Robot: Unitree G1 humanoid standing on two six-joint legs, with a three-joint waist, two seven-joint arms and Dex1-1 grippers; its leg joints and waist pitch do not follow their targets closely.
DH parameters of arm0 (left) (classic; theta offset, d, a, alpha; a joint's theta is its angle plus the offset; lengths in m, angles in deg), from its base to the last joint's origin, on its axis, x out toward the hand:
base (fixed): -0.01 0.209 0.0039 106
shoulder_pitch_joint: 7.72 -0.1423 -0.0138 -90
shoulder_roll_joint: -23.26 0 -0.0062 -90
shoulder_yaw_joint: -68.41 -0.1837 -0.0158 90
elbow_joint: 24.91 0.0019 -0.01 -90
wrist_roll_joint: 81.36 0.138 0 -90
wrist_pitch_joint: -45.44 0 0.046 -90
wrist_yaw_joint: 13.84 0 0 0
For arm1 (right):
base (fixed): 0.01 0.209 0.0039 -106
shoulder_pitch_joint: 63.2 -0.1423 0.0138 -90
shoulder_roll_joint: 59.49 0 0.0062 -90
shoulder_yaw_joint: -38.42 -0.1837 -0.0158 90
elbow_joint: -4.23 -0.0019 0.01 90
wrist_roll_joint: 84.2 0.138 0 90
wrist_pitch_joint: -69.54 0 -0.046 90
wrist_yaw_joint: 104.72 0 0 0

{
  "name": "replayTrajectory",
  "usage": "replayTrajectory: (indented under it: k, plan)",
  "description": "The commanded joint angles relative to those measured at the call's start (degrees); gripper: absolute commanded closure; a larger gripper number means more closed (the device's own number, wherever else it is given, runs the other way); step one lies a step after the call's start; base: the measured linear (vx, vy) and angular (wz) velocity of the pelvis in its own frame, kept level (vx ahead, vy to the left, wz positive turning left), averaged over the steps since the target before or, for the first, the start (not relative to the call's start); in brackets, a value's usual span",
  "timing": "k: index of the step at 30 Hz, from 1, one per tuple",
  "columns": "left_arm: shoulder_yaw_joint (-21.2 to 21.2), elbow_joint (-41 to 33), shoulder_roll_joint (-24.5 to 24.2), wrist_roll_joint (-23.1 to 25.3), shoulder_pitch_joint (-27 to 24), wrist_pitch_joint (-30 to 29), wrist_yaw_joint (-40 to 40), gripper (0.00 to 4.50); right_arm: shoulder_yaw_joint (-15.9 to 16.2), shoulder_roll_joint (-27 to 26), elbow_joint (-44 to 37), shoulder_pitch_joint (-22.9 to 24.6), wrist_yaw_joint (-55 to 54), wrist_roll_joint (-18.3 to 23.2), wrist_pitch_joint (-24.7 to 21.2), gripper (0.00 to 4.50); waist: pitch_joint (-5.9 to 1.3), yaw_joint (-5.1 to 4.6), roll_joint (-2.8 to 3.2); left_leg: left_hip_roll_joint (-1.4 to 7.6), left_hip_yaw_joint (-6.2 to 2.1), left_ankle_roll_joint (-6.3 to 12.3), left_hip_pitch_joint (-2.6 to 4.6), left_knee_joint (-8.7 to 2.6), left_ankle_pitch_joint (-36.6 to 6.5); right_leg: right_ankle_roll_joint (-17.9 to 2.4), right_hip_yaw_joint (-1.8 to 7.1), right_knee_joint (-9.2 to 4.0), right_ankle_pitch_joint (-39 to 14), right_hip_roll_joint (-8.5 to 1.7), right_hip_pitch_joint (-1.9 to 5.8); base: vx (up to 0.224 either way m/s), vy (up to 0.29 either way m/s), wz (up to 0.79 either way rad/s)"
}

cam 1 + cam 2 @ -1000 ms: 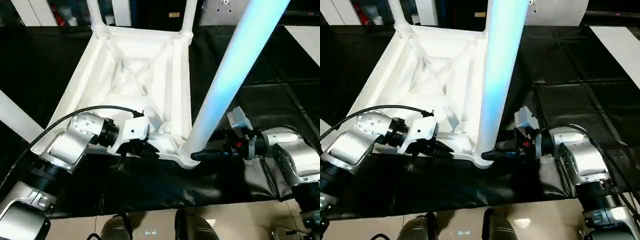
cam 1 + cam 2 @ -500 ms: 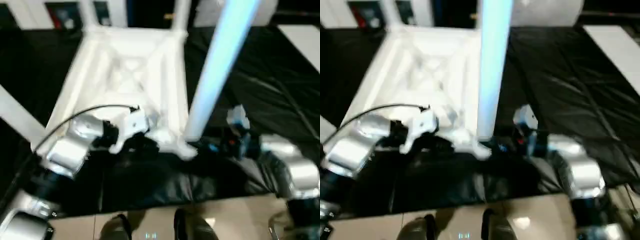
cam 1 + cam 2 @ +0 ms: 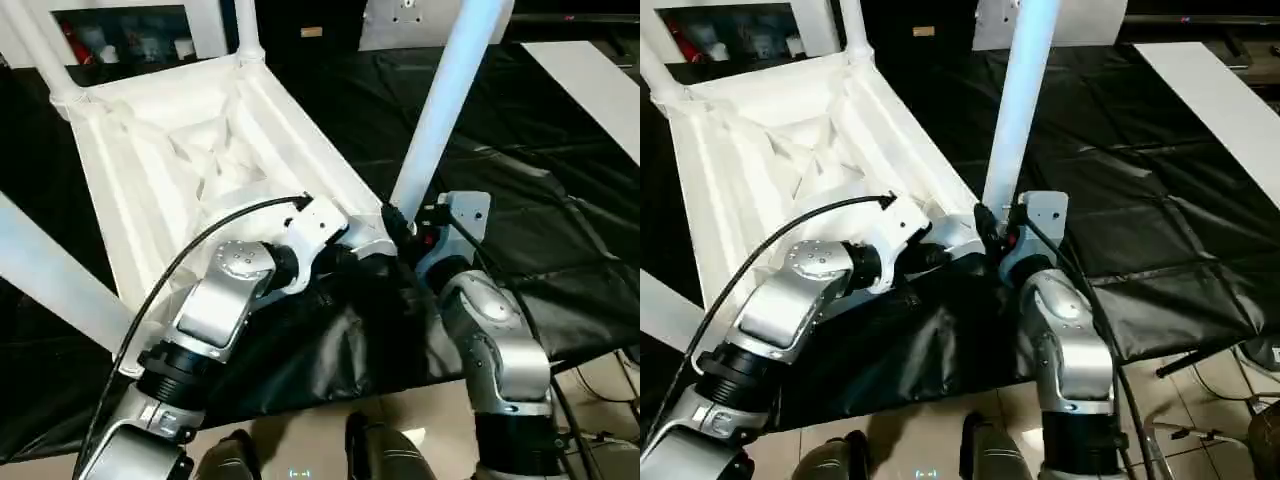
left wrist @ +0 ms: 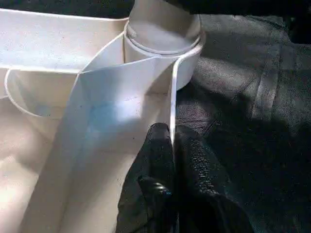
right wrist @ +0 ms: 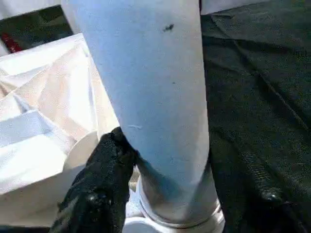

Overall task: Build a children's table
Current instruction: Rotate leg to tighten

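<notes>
The children's table lies upside down: its white ribbed tabletop (image 3: pixel 180 160) rests on black cloth with legs standing up from the corner sockets. My left gripper (image 3: pixel 350 258) is at the near corner, its black fingers (image 4: pixel 155 160) shut on the thin rim of the tabletop (image 4: pixel 97 126), just beside the corner socket (image 4: pixel 163 53). The near right leg (image 3: pixel 440 110) rises from that socket. My right gripper (image 3: pixel 400 232) is closed around the base of this leg (image 5: pixel 146 87), with one black finger (image 5: pixel 104 179) pressed against its side.
Black cloth (image 3: pixel 560 250) covers the work surface and bunches under my forearms. Other legs stand at the far corners (image 3: pixel 245 30) and at the left (image 3: pixel 50 275). A white panel (image 3: pixel 590 80) lies at the back right. Tiled floor (image 3: pixel 300 440) is below the near edge.
The tabletop has swung and now sits diagonally, its gripped corner nearer my body. Both grippers have kept their holds on the rim and the leg.
</notes>
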Motion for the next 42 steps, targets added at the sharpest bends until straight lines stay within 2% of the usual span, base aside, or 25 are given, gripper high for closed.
replayTrajectory:
  k: [1,4,7,8,9,10,12,15,17,22,24,25,27,29,30,31,32,34,35,36,38,39,40,41,42]
  plan:
    - [-3.2,-0.8,0.0,-1.7,-0.2,3.4,-3.5,4.5,6.3,0.3,0.7,2.4,6.0,1.5,-1.8,1.71,-4.03,0.27,0.44,1.02,-1.14,1.27,0.93,-4.58,-19.5,-4.8,1.79,-4.83,-25.5,-2.38,2.57,0.0,0.0,0.0]
    - [-3.1,-0.7,-1.9,-2.0,-0.6,5.5,-5.8,4.5,7.5,4.2,-0.3,3.3,9.8,0.6,0.6,1.35,-4.58,0.48,0.37,1.05,-0.93,1.82,0.75,-4.24,-16.0,-6.4,1.98,-4.24,-21.1,-2.52,3.21,0.0,0.0,0.0]
    - [-2.7,1.2,-6.7,-3.1,-0.9,11.4,-11.8,4.5,8.1,13.3,-1.9,5.9,17.7,0.1,4.7,1.01,-5.2,0.69,0.05,0.99,-0.68,3.28,0.59,-3.66,-13.1,-8.8,2.06,-3.63,-16.7,-2.38,3.74,0.0,0.0,0.0]
    - [-2.7,1.2,-6.7,-3.1,-0.9,11.4,-11.8,4.5,8.1,13.3,-1.9,5.9,17.7,0.1,4.7,1.01,-5.09,0.76,0.12,1.0,-0.52,3.7,0.67,-3.6,-12.9,-9.3,2.18,-3.6,-16.0,-2.36,3.52,0.0,0.0,0.0]
    - [-2.7,1.8,-8.7,-3.7,-1.1,13.9,-15.0,4.5,7.2,16.5,-2.4,6.9,21.6,1.0,6.0,0.95,-5.41,0.74,-0.06,1.09,-0.38,4.29,0.63,-3.38,-11.8,-10.7,2.19,-3.29,-14.4,-2.44,3.72,0.0,0.0,0.0]
    - [-2.7,2.0,-9.2,-3.8,-1.1,14.6,-15.7,4.5,7.0,17.3,-2.7,7.2,22.6,1.5,5.8,0.9,-5.64,1.05,0.12,1.09,-0.49,4.88,0.37,-3.28,-9.7,-11.6,2.15,-2.87,-12.1,-2.58,4.16,0.0,0.0,0.0]
    - [-2.1,2.5,-11.8,-5.6,-1.4,18.2,-20.4,4.5,4.5,20.7,-4.5,8.9,26.9,4.0,5.4,0.58,-5.85,1.57,0.17,1.36,-0.25,6.1,0.8,-3.03,-7.4,-13.2,2.22,-2.26,-8.2,-2.4,4.18,0.0,0.0,0.0]
    - [-2.3,2.8,-14.0,-6.6,-1.6,20.7,-24.5,4.5,3.8,23.5,-6.2,11.0,30.5,6.7,6.2,0.47,-6.02,2.01,0.41,1.55,-0.09,6.79,1.06,-2.96,-7.1,-14.7,2.18,-2.11,-7.0,-2.3,4.09,0.0,0.0,0.0]
    - [-2.4,3.4,-15.3,-6.6,-1.8,21.8,-25.3,4.5,3.5,24.9,-7.8,12.7,32.4,8.5,6.5,0.14,-5.96,2.27,0.4,1.69,-0.11,6.67,1.08,-3.0,-7.3,-15.0,2.14,-1.97,-7.1,-2.33,4.08,0.0,0.0,0.0]
    - [0.8,4.4,-14.7,-7.4,-2.2,22.4,-20.9,4.5,2.0,25.0,-12.1,16.3,30.7,9.0,7.5,0.03,-6.3,2.86,0.21,1.67,-0.12,4.97,1.07,-2.9,-9.2,-13.6,2.13,-2.22,-12.0,-2.52,4.14,0.0,0.0,0.0]
    - [3.6,2.8,-13.5,-10.2,-3.0,20.3,-19.8,4.5,2.1,24.5,-14.7,17.2,27.8,9.3,2.0,0.03,-6.33,2.97,0.07,1.47,-0.17,4.3,0.92,-2.93,-9.1,-12.7,2.07,-2.36,-14.0,-2.42,4.3,0.0,0.0,0.0]
    - [5.3,1.6,-12.7,-12.0,-3.6,19.0,-19.2,4.23,2.3,24.2,-15.6,17.5,26.7,9.2,0.2,0.01,-6.37,2.87,-0.09,1.37,-0.26,4.25,0.68,-2.94,-9.0,-12.2,2.01,-2.43,-14.9,-2.45,4.43,0.0,0.0,0.0]
    - [8.9,-2.1,-10.8,-15.7,-6.3,17.8,-16.2,3.95,3.1,23.6,-17.6,19.2,25.1,9.4,0.1,0.0,-6.88,2.5,-0.4,1.2,-0.18,3.79,0.5,-2.59,-9.4,-11.1,1.92,-2.52,-17.8,-2.58,4.45,0.0,0.0,0.0]
    - [9.8,-4.2,-10.5,-17.1,-8.0,17.3,-15.4,3.89,3.2,23.2,-18.2,20.2,24.4,8.9,0.9,0.0,-6.93,2.82,0.41,1.48,-0.24,3.5,0.73,-2.53,-11.1,-11.4,1.87,-3.06,-20.0,-2.85,3.96,0.0,0.0,0.0]
    - [10.4,-5.7,-10.3,-17.1,-9.2,17.1,-13.8,3.83,3.1,22.9,-18.7,20.8,24.2,9.4,1.0,0.0,-6.99,2.71,0.45,1.58,-0.35,3.38,0.65,-2.69,-11.8,-10.6,1.7,-3.18,-20.7,-2.53,3.88,0.0,0.0,0.0]
    - [11.4,-8.4,-9.6,-17.7,-11.2,15.7,-11.6,3.83,3.0,22.6,-19.4,21.5,24.0,9.9,0.8,0.0,-7.13,2.71,0.98,1.73,-0.42,3.03,0.76,-2.75,-12.4,-10.3,1.65,-3.05,-19.3,-2.32,3.88,0.0,0.0,0.0]
    - [11.9,-9.5,-9.3,-18.1,-12.0,15.1,-10.8,3.74,2.9,22.5,-19.7,21.8,23.9,10.1,0.7,0.0,-7.15,2.58,0.61,1.77,-0.32,3.0,0.76,-2.73,-12.8,-10.2,1.64,-3.1,-18.8,-2.17,3.85,0.0,0.0,0.0]
    - [14.6,-15.6,-6.4,-18.2,-16.7,12.5,-5.1,3.45,2.9,21.6,-20.5,22.2,22.0,10.4,-1.0,0.0,-7.3,2.45,0.91,1.62,-0.34,2.95,0.76,-2.73,-14.5,-9.2,1.54,-3.56,-21.2,-2.0,3.78,0.0,0.0,0.0]
    - [14.9,-16.4,-5.9,-18.1,-17.4,12.3,-4.4,3.45,3.0,21.4,-20.5,22.1,21.7,10.3,-1.3,0.0,-7.18,2.49,0.77,1.47,-0.31,2.91,0.82,-2.71,-15.4,-8.4,1.46,-3.84,-23.2,-1.88,3.6,0.0,0.0,0.0]
    - [15.3,-17.9,-5.0,-17.9,-18.6,11.9,-3.5,3.39,3.2,21.1,-20.7,22.0,21.0,10.2,-2.0,0.0,-7.37,2.56,1.1,1.44,-0.46,2.65,1.02,-2.68,-16.6,-7.3,1.41,-4.15,-26.4,-1.95,3.46,0.0,0.0,0.0]
    - [15.7,-19.6,-3.7,-16.8,-20.3,11.5,-1.3,3.28,3.7,20.9,-20.7,21.6,20.3,9.6,-2.9,0.0,-7.27,2.62,1.15,1.3,-0.58,2.28,1.07,-2.68,-18.1,-5.1,1.17,-4.75,-30.2,-1.75,3.15,0.0,0.0,0.0]
    - [16.2,-22.6,-0.8,-14.9,-24.2,11.6,4.7,3.14,5.5,20.6,-20.9,20.8,18.1,7.8,-5.2,0.0,-7.13,2.61,0.48,1.17,-0.57,1.96,1.26,-2.53,-19.5,-3.4,0.98,-5.19,-33.2,-1.59,2.76,0.0,0.0,0.0]
    - [16.3,-23.6,0.1,-14.7,-25.4,11.6,7.2,3.04,6.2,20.7,-21.0,20.6,17.2,6.9,-5.9,0.0,-7.24,2.59,0.74,1.36,-0.87,1.52,1.22,-2.62,-19.3,-3.3,0.9,-4.86,-32.8,-1.7,3.0,0.0,0.0,0.0]
    - [16.4,-24.4,1.2,-14.4,-26.7,11.6,10.0,2.98,6.9,20.5,-21.1,20.3,16.3,6.4,-7.1,0.0,-6.77,2.35,0.59,1.16,-0.92,1.18,0.95,-2.79,-20.6,-1.7,0.58,-5.46,-35.8,-1.54,2.87,0.0,0.0,0.0]
    - [16.1,-25.3,1.8,-13.7,-27.7,11.0,12.4,2.81,7.3,20.2,-21.0,20.0,15.8,6.5,-8.0,0.0,-6.65,2.06,0.4,0.72,-0.99,0.6,1.8,-2.19,-23.7,1.0,0.07,-6.63,-41.2,-1.39,1.95,0.0,0.0,0.0]
